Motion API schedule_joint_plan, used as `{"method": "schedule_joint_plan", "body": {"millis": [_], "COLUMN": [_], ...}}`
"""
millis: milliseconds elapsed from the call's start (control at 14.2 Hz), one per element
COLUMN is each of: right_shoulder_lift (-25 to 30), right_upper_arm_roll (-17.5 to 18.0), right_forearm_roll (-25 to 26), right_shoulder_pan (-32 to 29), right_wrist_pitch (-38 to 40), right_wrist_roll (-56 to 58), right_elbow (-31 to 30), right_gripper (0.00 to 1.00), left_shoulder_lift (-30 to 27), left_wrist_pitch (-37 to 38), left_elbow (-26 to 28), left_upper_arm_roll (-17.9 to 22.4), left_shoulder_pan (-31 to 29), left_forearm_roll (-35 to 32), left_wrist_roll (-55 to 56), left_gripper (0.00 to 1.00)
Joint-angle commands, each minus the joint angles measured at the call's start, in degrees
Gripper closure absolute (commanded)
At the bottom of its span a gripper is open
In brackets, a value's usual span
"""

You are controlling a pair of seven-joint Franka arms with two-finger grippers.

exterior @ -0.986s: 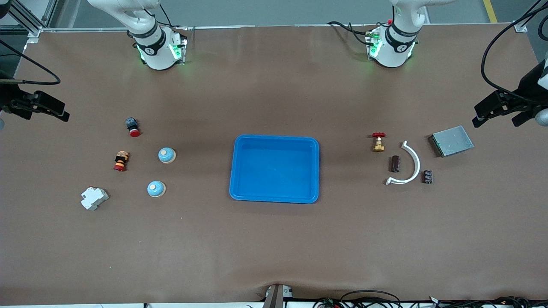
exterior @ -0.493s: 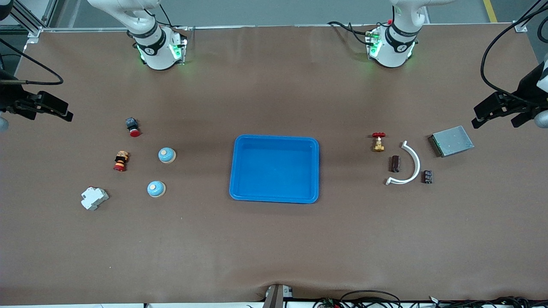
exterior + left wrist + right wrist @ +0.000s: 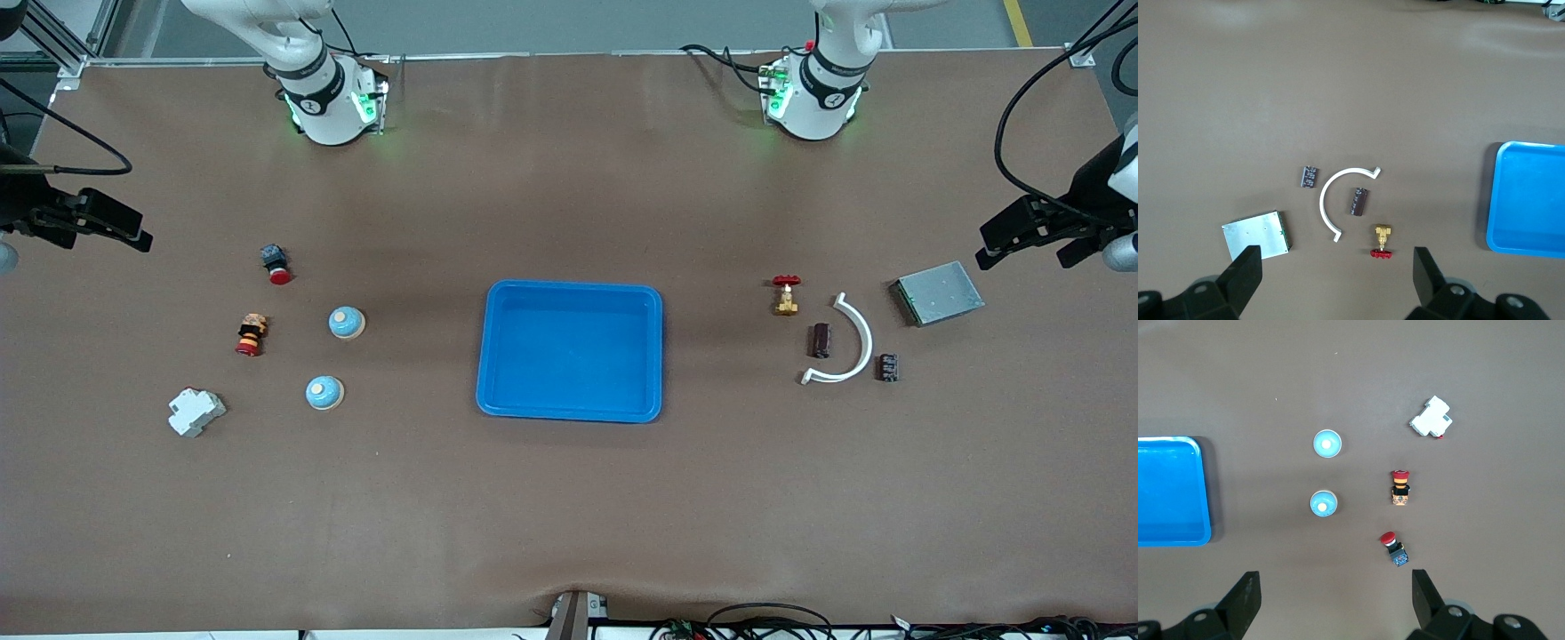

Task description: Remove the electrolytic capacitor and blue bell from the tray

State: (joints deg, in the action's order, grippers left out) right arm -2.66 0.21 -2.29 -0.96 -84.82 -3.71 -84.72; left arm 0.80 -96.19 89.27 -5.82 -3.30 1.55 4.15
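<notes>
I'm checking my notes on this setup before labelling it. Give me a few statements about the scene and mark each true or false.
1. The blue tray has nothing in it. True.
2. One bell is already in the tray. False: both blue bells sit on the table toward the right arm's end.
3. The left gripper is open and holds nothing. True.
4. The two dark capacitors touch each other. False: the white curved piece lies between them.
5. The right gripper is shut on a bell. False: it is open and holds nothing.
</notes>
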Motion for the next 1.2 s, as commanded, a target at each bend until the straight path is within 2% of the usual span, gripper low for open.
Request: {"method": "schedule_joint_plan", "body": {"millis": [0,1127], "right_shoulder_lift": [2.0,2.3], "right_upper_arm_roll": [0.0,0.0], "right_forearm_roll": [-0.7,-0.6], "right_shoulder_pan": [0.1,0.0], "right_wrist_pitch": [-1.1,-1.8], "right_wrist_roll": [0.7,3.4], "right_elbow": [-2.4,-3.2], "right_gripper": [0.00,0.00], "left_shoulder_lift": [1.0,1.1], "left_wrist_pitch": [0.5,1.3], "left_elbow": [-1.1,-1.2], "left_upper_arm_roll": [-0.3,-0.4], "left_shoulder_pan": [-0.1,0.2], "left_forearm_roll": [-0.5,-1.6], "left_wrist_roll": [0.6,-2.2], "left_gripper": [0.00,0.00]}}
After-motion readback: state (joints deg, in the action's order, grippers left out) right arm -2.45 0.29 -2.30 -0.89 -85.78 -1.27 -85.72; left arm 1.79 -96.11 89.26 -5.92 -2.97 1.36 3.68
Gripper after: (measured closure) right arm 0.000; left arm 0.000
